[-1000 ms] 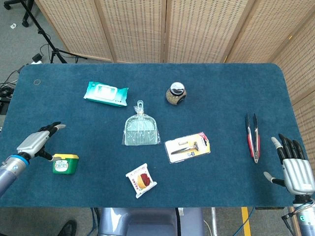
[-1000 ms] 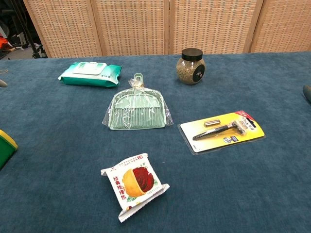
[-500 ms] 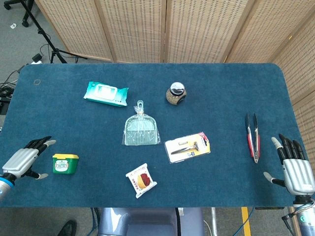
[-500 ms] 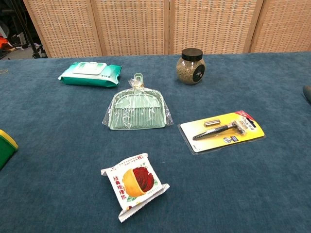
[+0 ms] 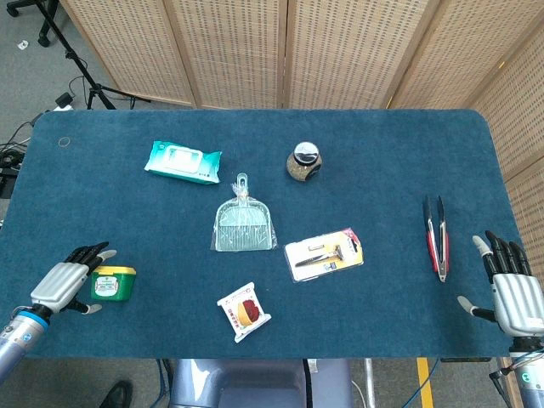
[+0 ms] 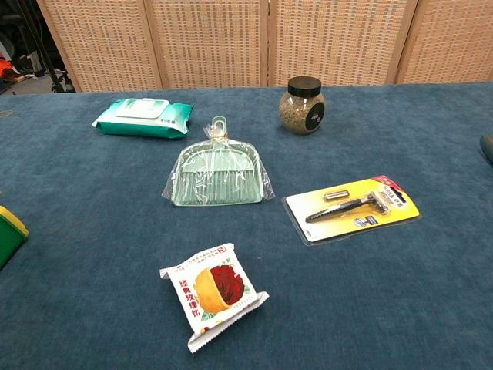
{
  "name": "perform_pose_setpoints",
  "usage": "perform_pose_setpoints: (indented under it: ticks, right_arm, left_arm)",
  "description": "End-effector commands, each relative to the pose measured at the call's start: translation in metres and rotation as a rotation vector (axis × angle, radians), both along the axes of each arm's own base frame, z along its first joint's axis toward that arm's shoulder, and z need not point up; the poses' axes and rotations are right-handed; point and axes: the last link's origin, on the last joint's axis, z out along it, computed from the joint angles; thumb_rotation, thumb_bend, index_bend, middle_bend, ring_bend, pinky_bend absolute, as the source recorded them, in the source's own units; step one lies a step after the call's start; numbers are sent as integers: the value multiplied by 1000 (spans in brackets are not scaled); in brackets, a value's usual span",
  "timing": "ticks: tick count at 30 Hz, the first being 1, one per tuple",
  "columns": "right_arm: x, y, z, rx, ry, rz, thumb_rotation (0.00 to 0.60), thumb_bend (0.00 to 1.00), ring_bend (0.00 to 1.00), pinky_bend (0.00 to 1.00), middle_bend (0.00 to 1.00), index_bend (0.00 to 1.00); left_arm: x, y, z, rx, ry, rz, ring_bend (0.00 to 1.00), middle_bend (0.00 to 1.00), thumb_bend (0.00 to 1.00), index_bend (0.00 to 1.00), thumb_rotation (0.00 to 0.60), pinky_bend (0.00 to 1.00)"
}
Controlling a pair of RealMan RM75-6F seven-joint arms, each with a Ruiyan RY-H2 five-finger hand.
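My left hand (image 5: pixel 66 283), fingers apart, sits just beside one green tub (image 5: pixel 113 283) at the near left edge. My right hand (image 5: pixel 512 293), fingers spread, is near one pair of tongs (image 5: pixel 436 235). One snack packet (image 6: pixel 213 292), one razor card (image 6: pixel 353 208), one dustpan (image 6: pixel 216 176), one jar (image 6: pixel 302 105), one wipes pack (image 6: pixel 143 117); print unreadable.

Tub (image 5: pixel 113 283) green w/ yellow lid. Wipes pack (image 5: pixel 182 162) teal/white. Dustpan (image 5: pixel 243 227) pale green. Razor card (image 5: pixel 324 254) yellow. Tongs (image 5: pixel 436 237) red/black. Table (image 5: pixel 382 161) dark blue.
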Motion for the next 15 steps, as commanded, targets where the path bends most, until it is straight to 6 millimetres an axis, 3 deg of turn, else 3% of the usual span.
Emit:
perform_pose_setpoints:
  ticks: [1,5,11,15]
  right_arm:
    - [0,0,0,2,-2,-1,600,0,0,0,0,13]
    - [0,0,0,3,-3,-1,600,0,0,0,0,13]
    - [-1,0,-1,4,0,-2,600,0,0,0,0,13]
    - [0,-1,-2,8,3,-2,600,0,0,0,0,13]
  left_arm:
    - [1,1,-6,43,2,-18,136,137,145,448,600,139]
    - [2,2,-8,80,-4,-23,314,304,165,608,600,297]
    - [3,3,0,99,-35,-4,369,346,251,648,600,346]
    - [14,5,19,13,-113,38,382,358,308,663,600,357]
